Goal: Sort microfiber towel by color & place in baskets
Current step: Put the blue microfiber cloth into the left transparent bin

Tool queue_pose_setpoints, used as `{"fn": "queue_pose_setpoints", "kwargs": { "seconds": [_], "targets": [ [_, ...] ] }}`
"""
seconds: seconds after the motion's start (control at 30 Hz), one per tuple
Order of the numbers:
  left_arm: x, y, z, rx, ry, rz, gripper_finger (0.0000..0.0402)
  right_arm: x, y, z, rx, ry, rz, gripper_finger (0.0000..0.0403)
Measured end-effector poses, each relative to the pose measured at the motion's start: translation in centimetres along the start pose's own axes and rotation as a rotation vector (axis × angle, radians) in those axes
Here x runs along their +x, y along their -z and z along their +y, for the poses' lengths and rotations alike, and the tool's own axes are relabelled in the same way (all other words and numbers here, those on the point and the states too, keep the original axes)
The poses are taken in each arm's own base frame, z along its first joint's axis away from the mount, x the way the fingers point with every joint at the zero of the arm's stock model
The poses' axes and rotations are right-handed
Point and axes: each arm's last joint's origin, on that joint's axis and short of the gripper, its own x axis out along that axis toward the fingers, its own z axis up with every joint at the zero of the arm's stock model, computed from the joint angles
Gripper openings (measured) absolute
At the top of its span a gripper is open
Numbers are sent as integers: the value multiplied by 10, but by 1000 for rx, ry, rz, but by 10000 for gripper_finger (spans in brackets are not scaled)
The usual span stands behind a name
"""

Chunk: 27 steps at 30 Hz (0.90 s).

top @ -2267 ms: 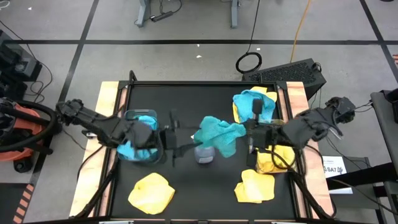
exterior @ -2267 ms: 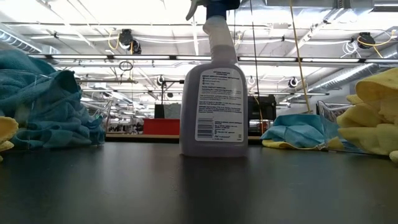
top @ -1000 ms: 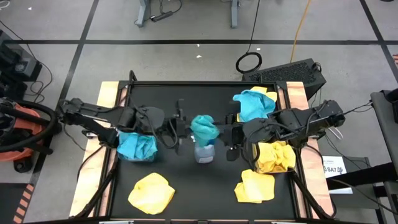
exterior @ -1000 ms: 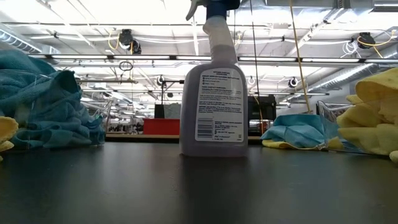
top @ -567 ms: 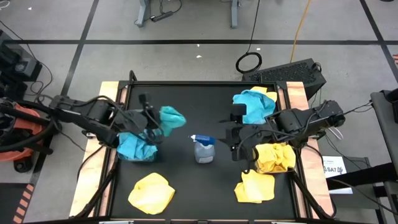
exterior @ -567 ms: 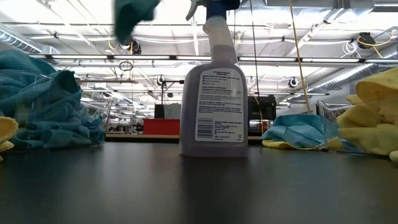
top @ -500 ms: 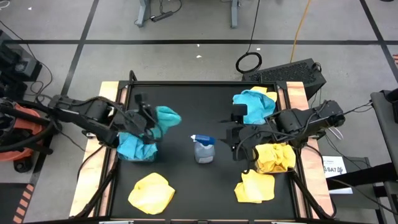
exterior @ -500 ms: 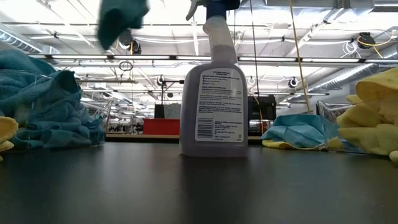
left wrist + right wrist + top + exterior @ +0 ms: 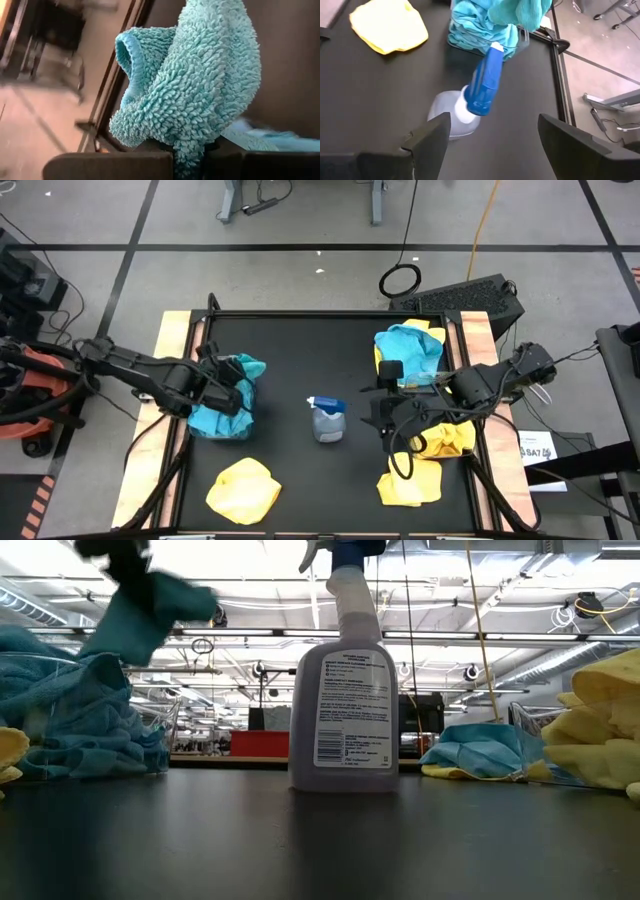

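My left gripper (image 9: 228,376) is shut on a teal microfiber towel (image 9: 247,368), held bunched over the left basket (image 9: 196,420), which is filled with teal towels (image 9: 70,710). In the low view the held towel (image 9: 140,612) hangs just above that pile. My right gripper (image 9: 386,402) stands open right of the spray bottle (image 9: 327,420), with nothing between its fingers (image 9: 427,142). The right basket (image 9: 470,442) holds yellow towels. Loose yellow towels lie near left (image 9: 243,488) and near right (image 9: 408,482). A teal towel (image 9: 410,348) lies on a yellow one at the far right. My left gripper pinches a bunched fold of the teal towel (image 9: 187,152) between its two fingers, several layers thick. The fingers come slanting from the table's left. The rest of the towel (image 9: 200,80) bulges past the fingertips, slack, lifted clear of the table.
The grey spray bottle with a blue top (image 9: 343,670) stands upright mid-table, between the two arms. Wooden side rails (image 9: 172,330) border the black mat. My right arm lies over the right basket. Open mat (image 9: 300,350) lies toward the far edge.
My left gripper has carried the teal towel from above the spray bottle toward the table's left edge and down, to just over the left basket. The towel, lifted clear throughout, has come into the low view from the top.
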Motion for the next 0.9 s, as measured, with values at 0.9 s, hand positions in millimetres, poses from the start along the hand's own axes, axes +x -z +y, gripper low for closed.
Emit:
{"fn": "queue_pose_setpoints", "kwargs": {
  "seconds": [0.9],
  "targets": [
    [111, 81, -30, -293, 133, 386, 19, -19, -1, 30, 4, -14, -69, 293]
  ]
}}
